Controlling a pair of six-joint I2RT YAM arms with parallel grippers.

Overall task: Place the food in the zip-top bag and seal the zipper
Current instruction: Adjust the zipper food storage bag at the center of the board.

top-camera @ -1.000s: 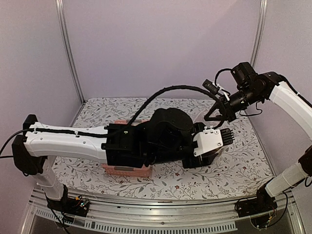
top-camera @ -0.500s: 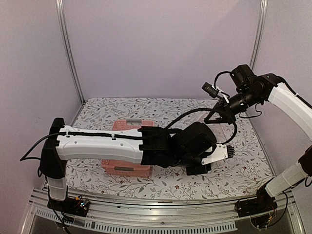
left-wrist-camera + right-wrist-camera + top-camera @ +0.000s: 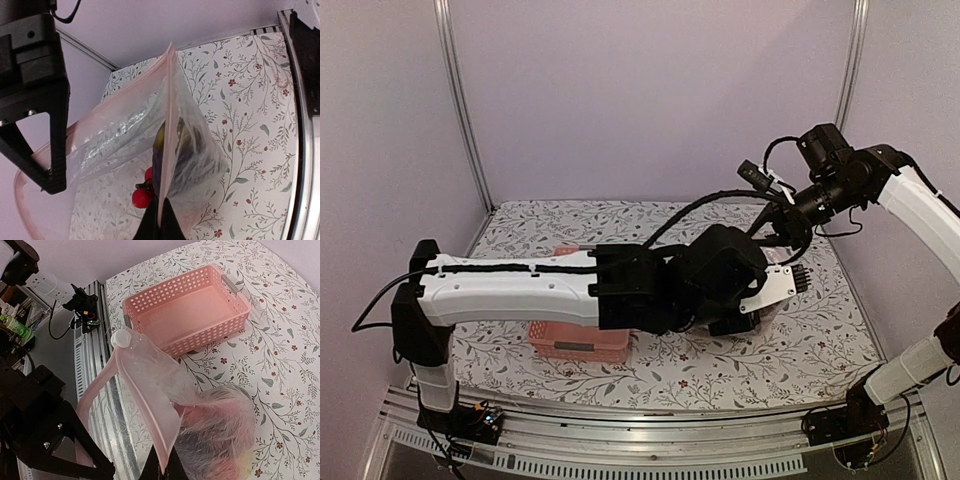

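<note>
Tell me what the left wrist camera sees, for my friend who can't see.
The left gripper pinches the edge of a clear zip-top bag stretched above a flowery table. Red, yellow and dark food shows through the plastic.

My left claw [image 3: 159, 226] sits at the bottom of the feed. Its two dark fingers [image 3: 172, 229] are pinched together on the zipper [image 3: 169, 125], a pinkish strip that runs straight up from the tips to the bag's far corner. The zip-top bag [image 3: 115, 135] spreads out in front of me over the floral desk [image 3: 250, 125], clear and crinkled. Through its wall I make out the food [image 3: 142, 197]: red round pieces low down, something yellow-green above them, and a dark shape beside that. On the left, the right claw [image 3: 50, 182] shows as a black wedge against the bag's other end. I cannot tell from here whether it grips. A metal rail [image 3: 300, 150] lines the desk's edge.
</note>
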